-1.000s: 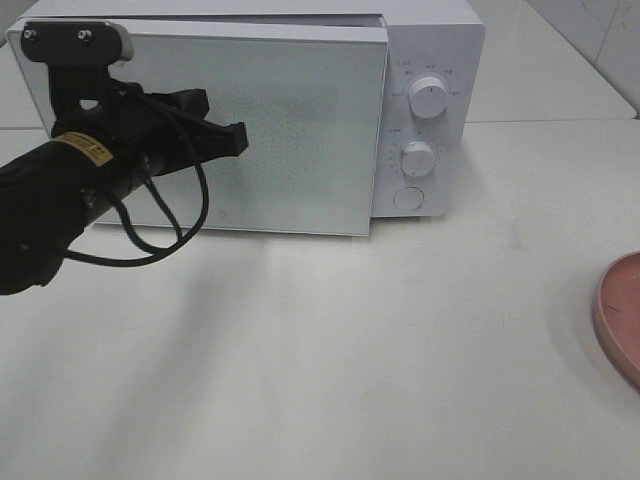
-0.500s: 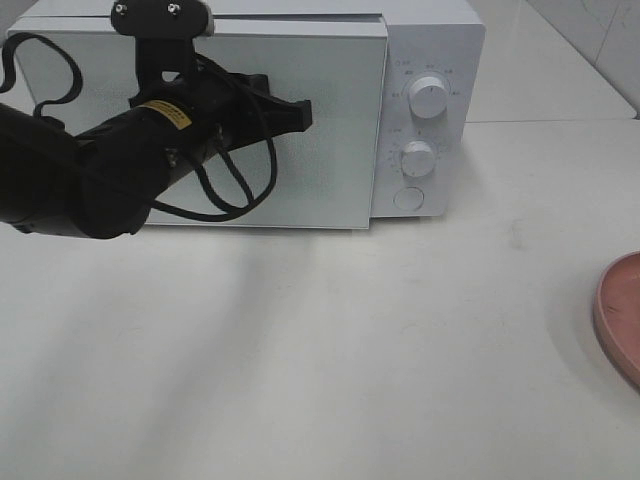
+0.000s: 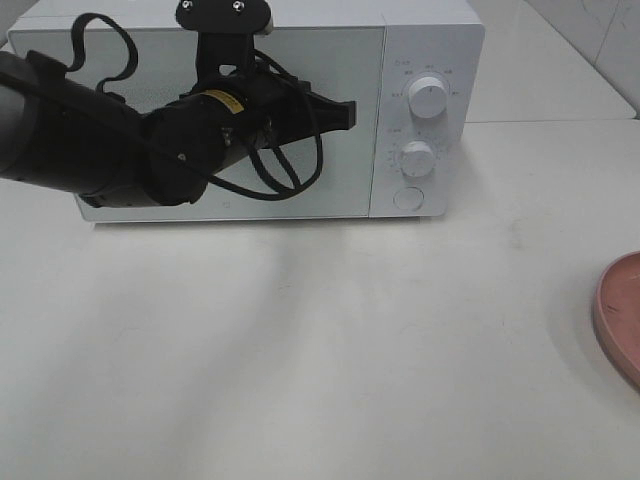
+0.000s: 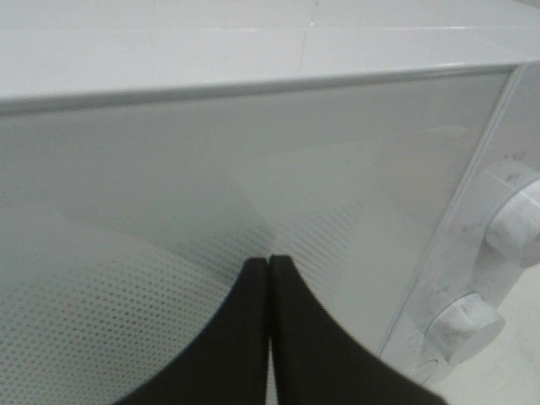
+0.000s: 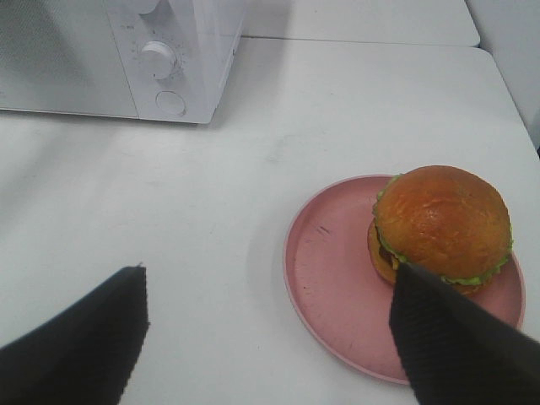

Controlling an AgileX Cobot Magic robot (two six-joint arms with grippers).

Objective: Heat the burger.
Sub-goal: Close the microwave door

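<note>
Burger on plate (pink), beneath spread right pincer

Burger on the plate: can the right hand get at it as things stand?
Probably yes. The right hand is open above the table, the burger sits uncovered on the pink plate just ahead, and nothing lies between them.

Black left arm with black camera bracket, black right fingers

The left arm, in the upper left of the overhead frame, is a thick matte black tube with a small yellow label near the wrist. Thin black cables loop out from it. A black bracket with 2 silver screws tops it. The left gripper has 2 smooth black tapered fingers. The right gripper shows 2 black ribbed fingertips in the lower corners.
</note>
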